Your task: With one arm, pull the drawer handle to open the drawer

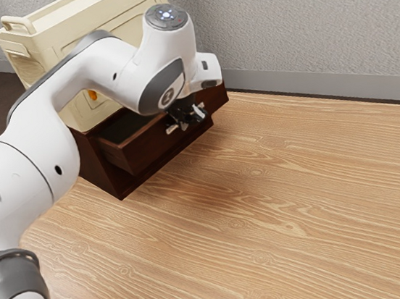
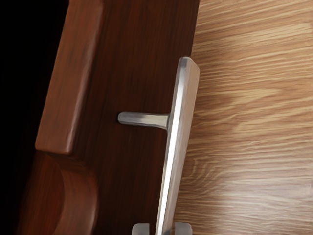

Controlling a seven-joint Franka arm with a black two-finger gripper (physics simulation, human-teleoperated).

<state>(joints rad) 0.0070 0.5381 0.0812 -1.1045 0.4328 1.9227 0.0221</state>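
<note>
Well; handle [image 2: 178, 142] inside the open claw [image 1: 188, 121]

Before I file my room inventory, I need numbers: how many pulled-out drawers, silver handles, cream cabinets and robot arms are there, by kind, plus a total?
Pulled-out dark-brown wooden drawer: 1
Silver metal bar handle: 1
Cream panelled cabinet: 1
White-and-grey jointed robot arm: 1
Total: 4

Glossy metal handle [image 2: 177, 142], dark wooden drawer [image 2: 129, 58]
</note>
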